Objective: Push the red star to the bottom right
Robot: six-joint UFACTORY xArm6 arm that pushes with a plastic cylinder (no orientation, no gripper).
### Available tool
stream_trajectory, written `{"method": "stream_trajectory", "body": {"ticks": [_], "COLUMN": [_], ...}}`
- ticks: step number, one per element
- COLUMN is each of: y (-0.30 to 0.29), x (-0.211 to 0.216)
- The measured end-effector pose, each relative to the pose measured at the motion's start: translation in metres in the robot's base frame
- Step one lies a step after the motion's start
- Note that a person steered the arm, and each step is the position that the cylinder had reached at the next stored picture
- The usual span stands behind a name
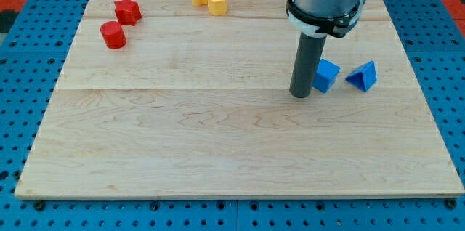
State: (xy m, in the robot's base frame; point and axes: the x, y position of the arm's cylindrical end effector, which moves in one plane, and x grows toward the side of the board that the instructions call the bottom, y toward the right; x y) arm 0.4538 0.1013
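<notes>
While the red star [128,10] sits near the top-left corner of the wooden surface [218,158], touching a red cylinder [113,35] just below it, my tip [300,95] rests well to the star's right and lower, just beside a blue cube [326,75]. No pincer shows; its state cannot be told.

My tip [300,94] rests just left of the blue cube [326,75], far from the red star [128,10].
</notes>
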Motion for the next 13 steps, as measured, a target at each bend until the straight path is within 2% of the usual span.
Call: {"method": "stream_trajectory", "body": {"ticks": [2, 3, 4, 5, 8, 9, 10, 11, 13], "y": [-0.001, -0.019, -0.063, -0.148, -0.289, -0.332, -0.314, -0.307, -0.221], "x": [-0.003, -0.039, -0.083, -0.128, -0.242, -0.216, -0.191, -0.191, -0.129]}}
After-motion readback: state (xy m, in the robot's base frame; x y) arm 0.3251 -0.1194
